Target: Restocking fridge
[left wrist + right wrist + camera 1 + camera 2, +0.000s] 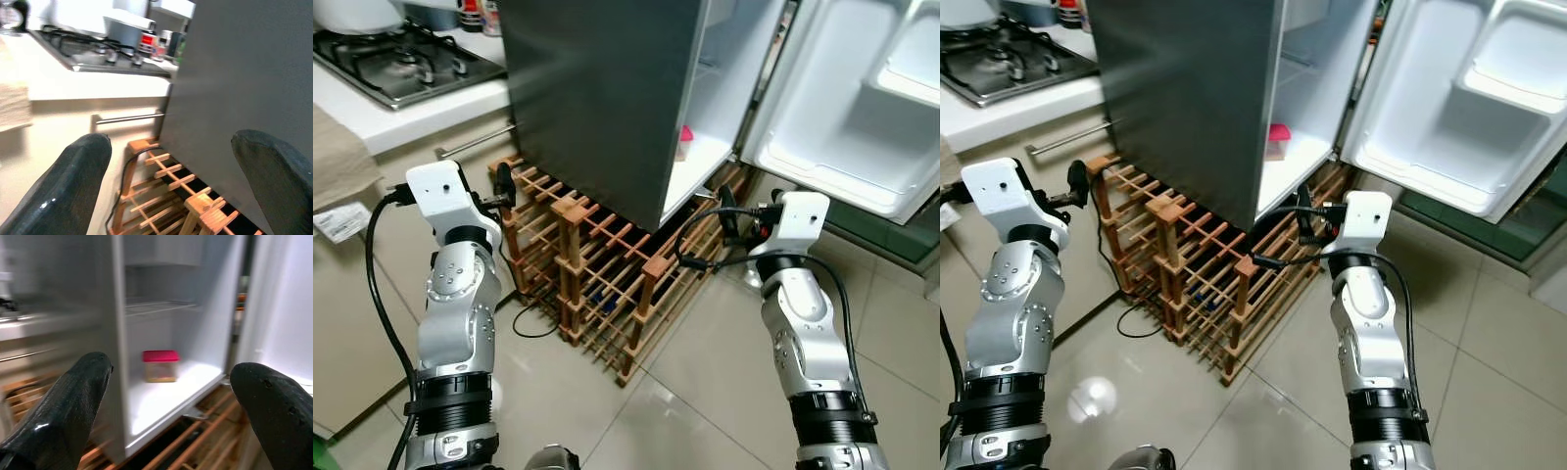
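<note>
I've got the fridge [607,98] dead ahead, sitting on a wooden rack [607,269], its door [847,108] swung wide open. One container with a pink lid [160,365] sits on the fridge's bottom shelf — nothing else visible inside. Right gripper [168,396] is raised just in front of the fridge opening, fingers spread wide, empty. Left gripper [171,176] is up near the fridge's grey side wall, by the rack — also wide open, empty. Stove [401,59] on the counter left of the fridge.

Open fridge [607,88], container [160,365] on bottom shelf
</note>
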You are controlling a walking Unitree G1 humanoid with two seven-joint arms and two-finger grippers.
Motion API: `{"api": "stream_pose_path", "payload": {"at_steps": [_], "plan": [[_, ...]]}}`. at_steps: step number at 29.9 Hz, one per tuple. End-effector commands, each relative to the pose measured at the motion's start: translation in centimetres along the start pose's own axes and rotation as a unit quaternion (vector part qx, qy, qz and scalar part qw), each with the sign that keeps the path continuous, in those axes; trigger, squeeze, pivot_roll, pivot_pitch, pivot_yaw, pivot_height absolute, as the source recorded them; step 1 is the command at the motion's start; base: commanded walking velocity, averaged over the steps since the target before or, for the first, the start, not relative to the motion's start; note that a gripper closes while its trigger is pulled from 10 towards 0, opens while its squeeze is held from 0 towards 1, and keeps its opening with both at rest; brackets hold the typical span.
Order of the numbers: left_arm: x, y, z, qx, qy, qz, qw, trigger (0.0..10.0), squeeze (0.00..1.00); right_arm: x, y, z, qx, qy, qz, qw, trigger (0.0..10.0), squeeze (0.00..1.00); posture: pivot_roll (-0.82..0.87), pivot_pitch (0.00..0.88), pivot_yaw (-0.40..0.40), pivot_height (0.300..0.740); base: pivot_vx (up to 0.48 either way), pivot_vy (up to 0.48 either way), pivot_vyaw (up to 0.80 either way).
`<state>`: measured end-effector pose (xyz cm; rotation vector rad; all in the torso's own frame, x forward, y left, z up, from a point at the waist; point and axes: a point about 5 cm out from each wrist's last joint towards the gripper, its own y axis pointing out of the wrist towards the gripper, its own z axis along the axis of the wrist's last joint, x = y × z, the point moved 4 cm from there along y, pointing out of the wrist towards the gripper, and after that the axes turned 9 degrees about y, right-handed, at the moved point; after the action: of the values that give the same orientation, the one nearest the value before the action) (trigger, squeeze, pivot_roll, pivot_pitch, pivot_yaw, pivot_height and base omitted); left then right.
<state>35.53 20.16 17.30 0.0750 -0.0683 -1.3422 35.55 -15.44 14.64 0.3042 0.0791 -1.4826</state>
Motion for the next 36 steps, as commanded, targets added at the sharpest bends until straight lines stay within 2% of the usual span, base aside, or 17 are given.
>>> {"api": "stream_pose_path", "payload": {"at_steps": [1,5,8,13,14,17,19,23,28,29,30,31,32,33,34,36], "plan": [[0.9,-0.2,0.3,0.006,0.002,-0.007,1.0,10.0,0.0,0.7,0.2,0.2,0.001,0.003,-0.005,1.0,10.0,0.0,-0.03,0.0,-0.064,0.74,0.0,-0.341,0.46],[1.1,-0.2,0.1,0.0,0.005,-0.008,1.0,10.0,0.0,0.3,0.3,0.2,0.002,0.005,0.002,1.0,10.0,0.0,-0.02,0.0,-0.066,0.74,0.0,-0.069,0.46],[1.5,0.0,0.1,0.001,0.032,-0.014,0.999,10.0,0.0,-0.1,0.3,0.0,0.002,0.005,0.009,1.0,10.0,0.0,-0.02,0.0,-0.061,0.74,0.0,0.0,0.46],[2.0,0.2,0.4,0.006,0.04,-0.019,0.999,10.0,0.0,0.0,0.3,-0.2,0.001,0.007,0.009,1.0,10.0,0.0,0.0,0.0,-0.054,0.74,0.0,0.0,0.46],[2.3,0.2,0.2,0.006,0.054,-0.023,0.998,10.0,0.0,0.0,0.2,-0.6,-0.003,0.006,0.011,1.0,10.0,0.0,0.0,0.0,-0.054,0.74,0.0,0.0,0.46],[2.4,0.3,-0.1,-0.007,0.043,-0.017,0.999,10.0,0.0,-0.1,0.3,-0.6,-0.005,0.01,0.011,1.0,10.0,0.0,0.0,0.0,-0.055,0.74,0.0,0.0,0.46],[2.9,0.2,0.1,0.0,0.052,-0.024,0.998,10.0,0.0,-0.8,0.4,-0.5,-0.002,0.005,0.027,1.0,10.0,0.0,-0.01,0.0,-0.047,0.74,0.0,0.0,0.46],[3.1,0.3,0.1,0.005,0.061,-0.031,0.998,10.0,0.0,-0.9,0.4,-0.4,0.001,0.005,0.028,1.0,10.0,0.0,-0.01,0.0,-0.037,0.74,0.0,0.0,0.47],[1.8,0.1,-0.4,0.003,0.077,-0.023,0.997,10.0,0.0,-0.7,0.4,-0.5,0.003,0.008,0.028,1.0,10.0,0.0,-0.01,0.0,-0.044,0.74,0.0,0.0,0.46],[1.1,-0.2,-0.7,0.004,0.091,-0.015,0.996,10.0,0.0,-0.6,0.4,-0.5,0.001,0.006,0.03,1.0,10.0,0.0,0.0,0.0,-0.047,0.74,0.0,0.0,0.46],[0.9,-0.5,-0.9,0.005,0.087,-0.02,0.996,10.0,0.0,-0.5,0.5,-0.6,0.0,0.006,0.03,1.0,10.0,0.0,0.0,0.0,-0.05,0.74,0.0,0.0,0.47],[0.3,-0.8,-0.9,0.011,0.113,-0.012,0.994,10.0,0.0,-0.3,0.6,-0.6,-0.001,0.006,0.03,1.0,10.0,0.0,0.01,0.0,-0.057,0.74,0.0,0.0,0.46],[0.5,-0.9,-0.8,0.014,0.111,-0.012,0.994,10.0,0.0,-0.4,0.6,-0.5,-0.001,0.006,0.031,0.999,10.0,0.0,0.01,0.0,-0.058,0.74,0.0,0.0,0.47],[1.4,-0.8,-0.3,0.017,0.061,-0.027,0.998,10.0,0.0,-0.7,0.7,-0.6,-0.003,0.006,0.037,0.999,10.0,0.0,0.01,0.0,-0.06,0.74,0.0,0.0,0.46],[1.4,-0.8,-0.3,0.017,0.061,-0.027,0.998,10.0,0.0,-0.7,0.7,-0.6,-0.003,0.006,0.037,0.999,10.0,0.0,0.01,0.0,-0.06,0.74,0.0,0.0,0.46],[2.0,-0.6,0.1,0.019,0.032,-0.03,0.999,10.0,0.0,-1.1,0.8,-0.7,-0.006,0.004,0.046,0.999,10.0,0.0,0.01,0.0,-0.061,0.74,0.0,0.0,0.46]]}}
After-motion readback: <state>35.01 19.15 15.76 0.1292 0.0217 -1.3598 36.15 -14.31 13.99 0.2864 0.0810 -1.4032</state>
